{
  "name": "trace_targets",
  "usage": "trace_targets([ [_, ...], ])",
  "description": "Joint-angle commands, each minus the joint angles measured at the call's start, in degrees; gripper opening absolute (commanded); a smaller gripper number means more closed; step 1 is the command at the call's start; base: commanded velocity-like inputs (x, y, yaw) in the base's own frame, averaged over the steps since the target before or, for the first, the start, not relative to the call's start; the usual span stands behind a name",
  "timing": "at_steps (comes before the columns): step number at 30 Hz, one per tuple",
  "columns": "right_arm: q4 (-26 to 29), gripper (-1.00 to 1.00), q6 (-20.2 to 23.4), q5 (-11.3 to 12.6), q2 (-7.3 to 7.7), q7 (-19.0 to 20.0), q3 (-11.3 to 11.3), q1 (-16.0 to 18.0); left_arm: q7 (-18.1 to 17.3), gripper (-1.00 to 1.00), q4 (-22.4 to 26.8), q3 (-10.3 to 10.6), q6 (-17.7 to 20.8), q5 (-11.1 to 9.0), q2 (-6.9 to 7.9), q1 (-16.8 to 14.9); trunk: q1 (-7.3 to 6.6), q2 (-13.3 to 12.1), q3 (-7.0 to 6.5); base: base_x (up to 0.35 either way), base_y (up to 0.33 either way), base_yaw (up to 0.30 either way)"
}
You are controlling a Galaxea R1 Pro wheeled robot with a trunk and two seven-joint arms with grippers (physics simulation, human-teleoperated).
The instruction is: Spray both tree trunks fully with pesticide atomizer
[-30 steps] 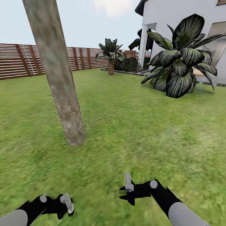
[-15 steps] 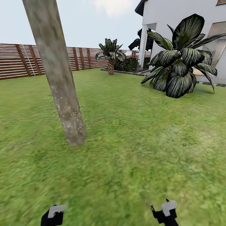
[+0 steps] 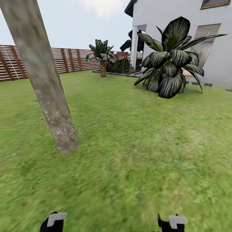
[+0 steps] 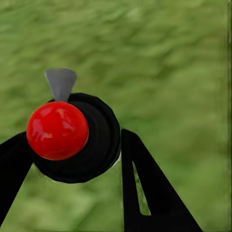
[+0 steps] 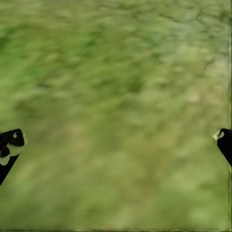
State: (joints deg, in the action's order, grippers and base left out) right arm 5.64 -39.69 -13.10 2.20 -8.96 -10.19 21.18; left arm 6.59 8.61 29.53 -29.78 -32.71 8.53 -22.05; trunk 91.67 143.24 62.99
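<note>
I see my left gripper clamped around the pesticide atomizer, my right gripper spread wide over lawn, and the speckled tree trunk ahead to their left.

Trunk left; lawn open.

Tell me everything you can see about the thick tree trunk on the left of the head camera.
The tree trunk is a thick, smooth, pale grey-brown column with blotchy bark. It leans, its top tilting toward the picture's left and running out of frame, so no crown shows. Its base stands in the green lawn. Tiny whitish-yellow specks of pesticide dot its lower part, denser near the base; the upper bark looks bare. Nothing else touches it.
</note>
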Motion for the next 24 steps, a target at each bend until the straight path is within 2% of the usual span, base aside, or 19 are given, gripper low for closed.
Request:
trace_targets([
  [1,0.0,1.0,0.0,0.0,0.0,0.0,0.0,0.0,0.0,-1.0,0.0,0.0,0.0,0.0,0.04,0.0,0.0,0.0,0.0,0.0,0.0,-0.3],
  [7,0.0,1.0,0.0,0.0,0.0,0.0,0.0,0.0,0.0,-1.0,0.0,0.0,-0.1,0.0,0.16,0.1,0.0,0.0,0.0,0.0,0.0,-0.3],
  [16,0.0,1.0,0.0,0.0,0.0,0.0,0.0,0.0,0.0,-1.0,0.0,0.0,-0.1,0.0,0.26,0.1,-1.98,-3.6,-1.62,0.0,0.0,-0.3],
  [24,0.0,1.0,0.0,0.0,0.0,0.0,0.0,0.0,0.0,-1.0,0.0,0.0,-0.2,0.0,0.29,0.1,-1.98,-3.6,-1.62,0.0,0.0,-0.3],
])
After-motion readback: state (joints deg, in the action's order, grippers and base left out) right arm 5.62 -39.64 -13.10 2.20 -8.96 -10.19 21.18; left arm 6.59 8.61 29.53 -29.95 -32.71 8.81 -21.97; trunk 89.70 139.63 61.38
